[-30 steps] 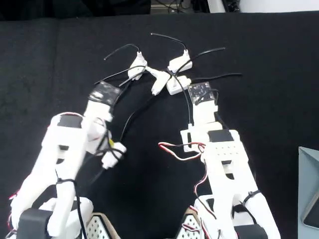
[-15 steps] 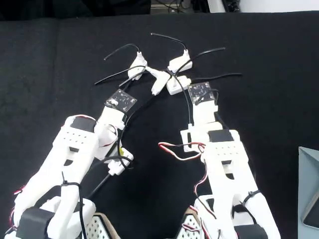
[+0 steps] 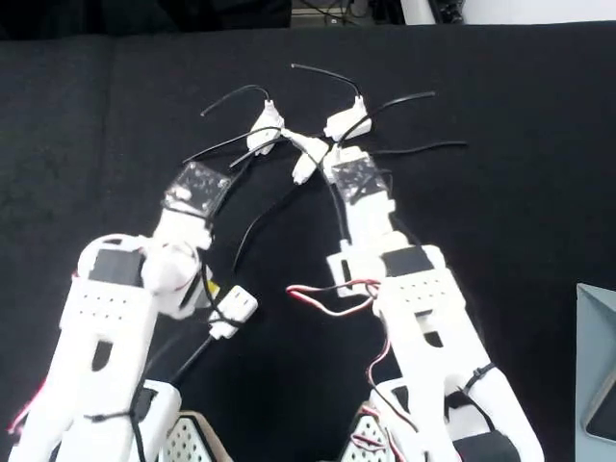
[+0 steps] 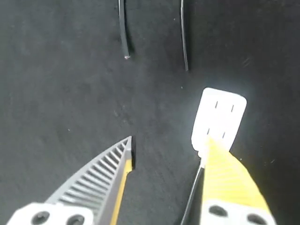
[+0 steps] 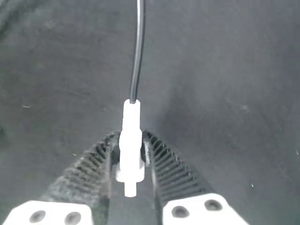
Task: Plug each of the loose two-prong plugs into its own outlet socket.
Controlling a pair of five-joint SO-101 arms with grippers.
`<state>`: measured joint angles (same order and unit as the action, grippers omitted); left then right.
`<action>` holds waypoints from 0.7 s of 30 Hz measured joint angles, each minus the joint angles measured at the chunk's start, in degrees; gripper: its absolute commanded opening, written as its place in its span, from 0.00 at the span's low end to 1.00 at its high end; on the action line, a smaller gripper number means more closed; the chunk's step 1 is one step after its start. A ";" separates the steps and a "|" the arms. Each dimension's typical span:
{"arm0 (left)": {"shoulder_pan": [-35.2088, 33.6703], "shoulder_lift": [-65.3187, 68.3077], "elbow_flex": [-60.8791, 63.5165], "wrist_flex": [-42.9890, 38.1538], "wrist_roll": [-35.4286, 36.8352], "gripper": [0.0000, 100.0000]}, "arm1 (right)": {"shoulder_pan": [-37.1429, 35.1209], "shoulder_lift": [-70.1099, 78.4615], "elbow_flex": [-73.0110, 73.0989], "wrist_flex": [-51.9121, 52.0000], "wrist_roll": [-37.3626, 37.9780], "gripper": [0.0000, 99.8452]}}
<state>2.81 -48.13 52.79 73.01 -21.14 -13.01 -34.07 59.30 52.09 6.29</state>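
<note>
A: where's the two-prong plug (image 5: 131,119) sitting?
B: pinched tight between the right gripper (image 5: 129,138) fingers, black cord (image 5: 138,47) running out past the tips. Left gripper (image 4: 168,143) is spread wide, white outlet socket (image 4: 220,117) right at its yellow fingertip (image 4: 213,154)

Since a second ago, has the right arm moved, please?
Yes: in the high view, the right arm has shifted left, closer to the white connector beside it.

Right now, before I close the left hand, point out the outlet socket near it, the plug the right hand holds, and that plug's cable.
outlet socket (image 4: 220,115): left wrist view, middle of its slotted face.
plug (image 5: 130,143): right wrist view, its white body.
cable (image 5: 138,47): right wrist view, black run leaving the plug.
</note>
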 measured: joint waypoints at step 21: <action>12.48 20.84 7.91 -14.95 1.85 0.23 | -1.93 -24.18 3.69 5.80 0.09 0.01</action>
<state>15.30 -27.30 60.70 58.07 -19.30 -14.95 -58.24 62.99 57.89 6.37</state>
